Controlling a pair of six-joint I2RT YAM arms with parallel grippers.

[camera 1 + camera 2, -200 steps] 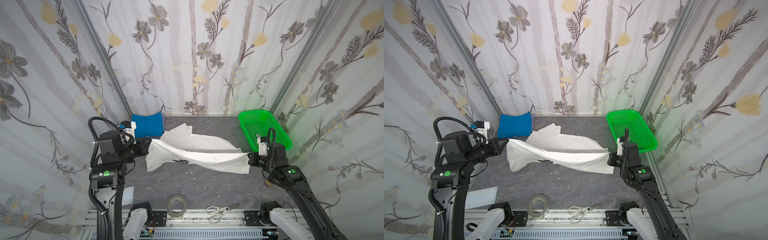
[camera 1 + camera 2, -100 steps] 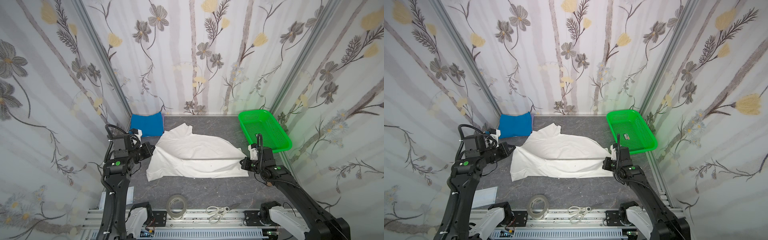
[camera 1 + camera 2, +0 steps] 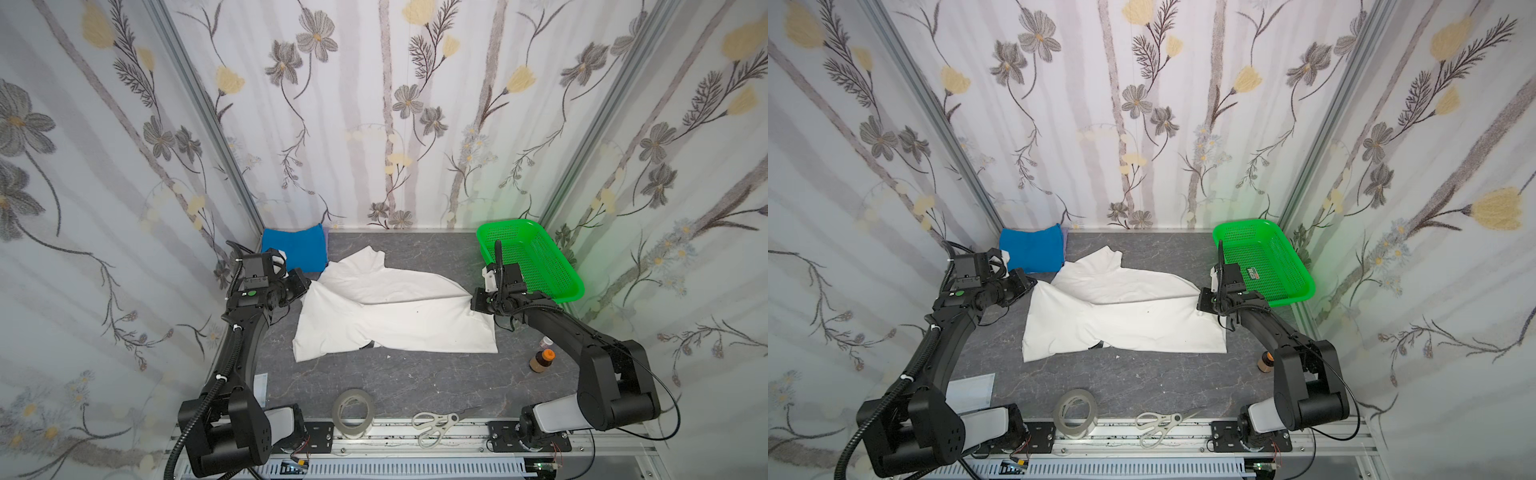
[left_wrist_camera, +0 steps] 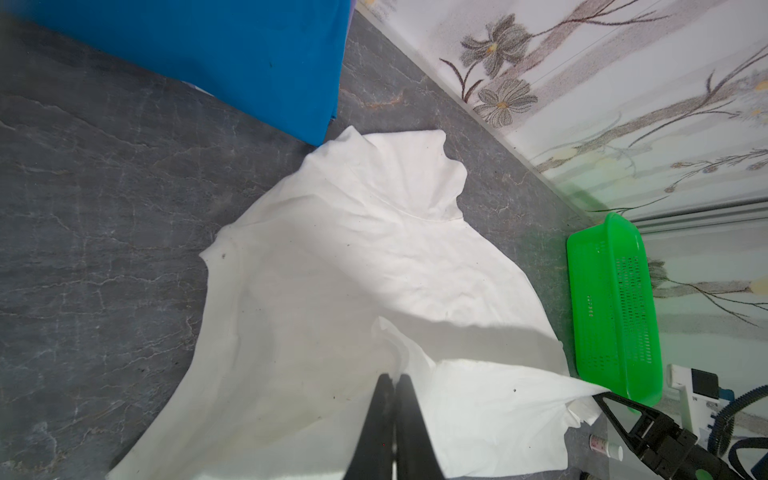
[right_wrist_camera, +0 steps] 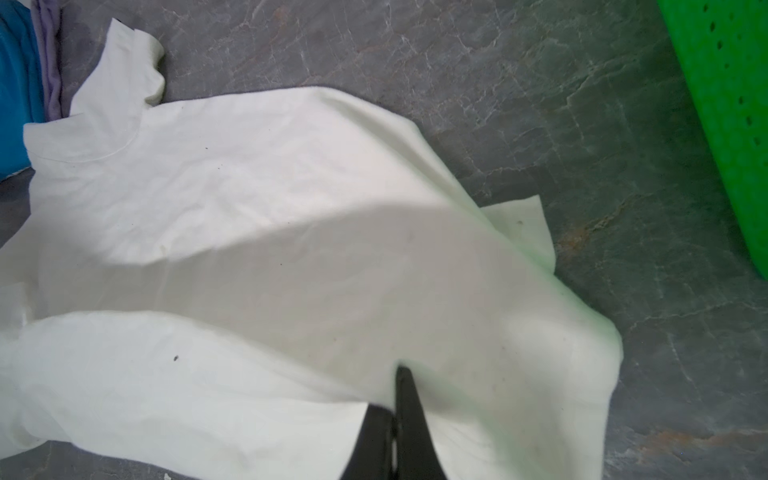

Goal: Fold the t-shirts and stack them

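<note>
The white t-shirt (image 3: 399,320) (image 3: 1129,322) lies spread on the grey table, doubled over along a crease that runs between my two grippers. A bit of black print (image 3: 368,345) peeks out at its front edge. My left gripper (image 3: 309,286) (image 4: 392,377) is shut on the shirt's left edge. My right gripper (image 3: 473,301) (image 5: 395,386) is shut on its right edge, with cloth draped over one finger. The blue folded t-shirt (image 3: 297,249) (image 4: 208,54) rests in the back left corner, just behind the left gripper.
A green mesh basket (image 3: 536,266) stands at the back right, close to the right arm. A tape roll (image 3: 353,411) and scissors (image 3: 440,422) lie at the front edge. Two small bottles (image 3: 542,359) stand under the right arm. A purple cloth (image 5: 50,62) shows beside the blue shirt.
Both grippers have come down, still shut on the white shirt. It hung stretched between them and now lies mostly flat on the table, folded over itself.
</note>
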